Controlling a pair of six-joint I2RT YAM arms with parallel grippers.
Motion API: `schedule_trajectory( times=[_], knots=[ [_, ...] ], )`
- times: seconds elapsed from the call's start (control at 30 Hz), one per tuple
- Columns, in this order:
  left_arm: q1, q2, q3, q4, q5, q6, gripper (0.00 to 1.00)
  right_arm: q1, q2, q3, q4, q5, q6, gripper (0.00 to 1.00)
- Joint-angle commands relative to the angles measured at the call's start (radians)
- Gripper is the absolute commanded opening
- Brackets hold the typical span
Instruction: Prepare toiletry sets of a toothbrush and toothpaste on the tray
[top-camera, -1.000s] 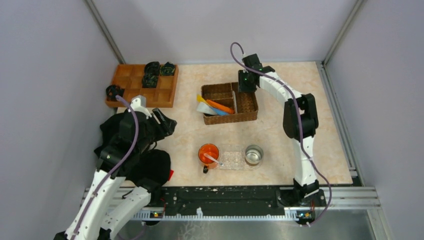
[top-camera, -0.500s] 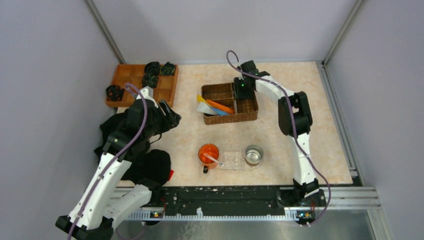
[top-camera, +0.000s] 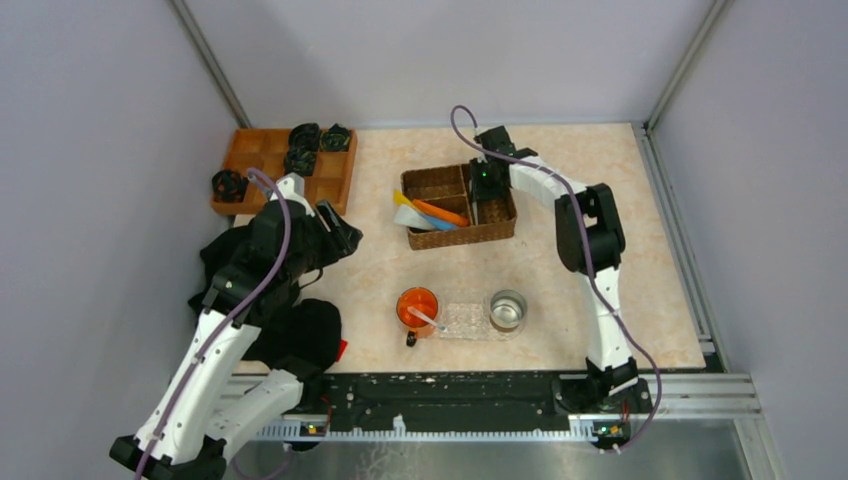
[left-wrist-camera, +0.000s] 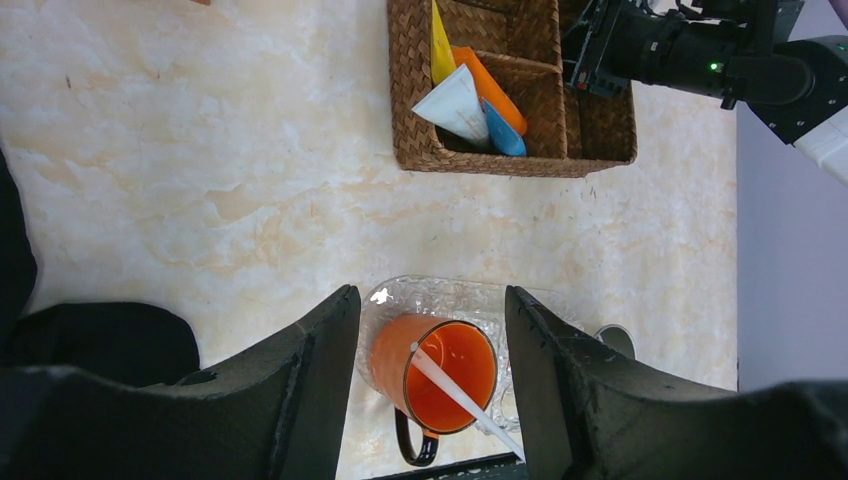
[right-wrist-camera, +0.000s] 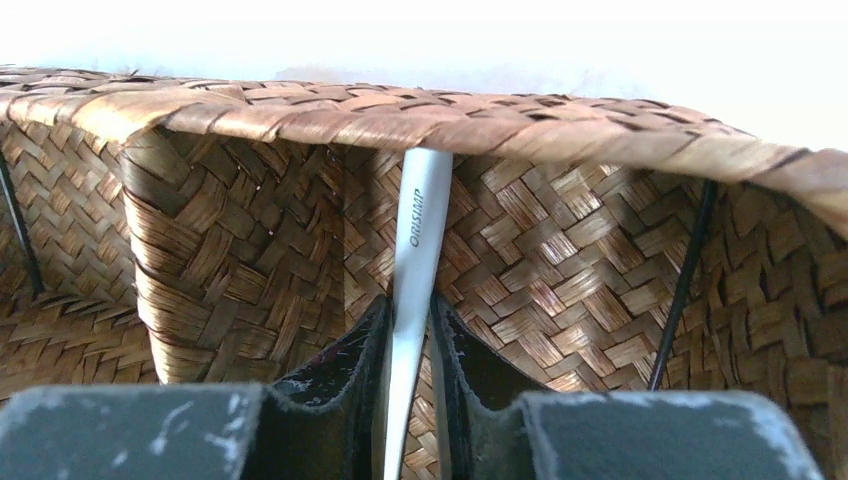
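Note:
My right gripper (top-camera: 487, 183) is down in the right compartment of the wicker basket (top-camera: 430, 238), shut on a slim white toothbrush (right-wrist-camera: 417, 240). Blue, yellow, orange and white tubes (top-camera: 425, 213) lie in the basket's left compartment; they also show in the left wrist view (left-wrist-camera: 470, 90). The clear bumpy tray (top-camera: 464, 318) sits near the front, with an orange mug (top-camera: 417, 306) holding a white toothbrush (top-camera: 427, 319) on its left end and a steel cup (top-camera: 507, 309) at its right end. My left gripper (top-camera: 340, 238) is open and empty, left of the basket.
An orange wooden compartment tray (top-camera: 258, 180) with several black items stands at the back left. Black cloth (top-camera: 300, 335) lies under my left arm at the front left. Metal frame rails and grey walls bound the table.
My right gripper has moved left and down into the basket's right compartment and closed on the toothbrush. My left arm has shifted only slightly, still over the black cloth.

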Motion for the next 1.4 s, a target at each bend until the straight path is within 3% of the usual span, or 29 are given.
schedule_trajectory(
  times=[0.0, 0.2, 0.47, 0.63, 0.9, 1.17, 1.37],
  knots=[
    [0.002, -0.025, -0.008, 0.016, 0.002, 0.007, 0.62, 0.006, 0.011, -0.069, -0.014, 0.173, -0.017, 0.17],
    [0.002, -0.044, -0.018, 0.013, -0.006, 0.012, 0.62, 0.006, -0.054, -0.109, 0.024, 0.225, -0.017, 0.12],
    [0.003, -0.064, -0.025, 0.012, -0.011, 0.017, 0.62, 0.011, -0.146, -0.117, 0.052, 0.184, -0.034, 0.06],
    [0.003, -0.074, -0.038, 0.021, -0.003, 0.017, 0.62, 0.011, -0.226, -0.037, -0.010, 0.175, -0.073, 0.06],
    [0.002, -0.096, -0.052, 0.028, 0.003, 0.025, 0.62, 0.010, -0.307, 0.146, -0.187, 0.134, -0.116, 0.05],
    [0.003, -0.108, -0.091, 0.070, 0.041, 0.034, 0.63, 0.012, -0.300, 0.519, -0.654, 0.086, -0.186, 0.05],
    [0.003, -0.114, -0.141, 0.130, 0.111, 0.034, 0.63, 0.015, -0.505, 0.313, -0.711, 0.069, -0.167, 0.06]
  ],
)
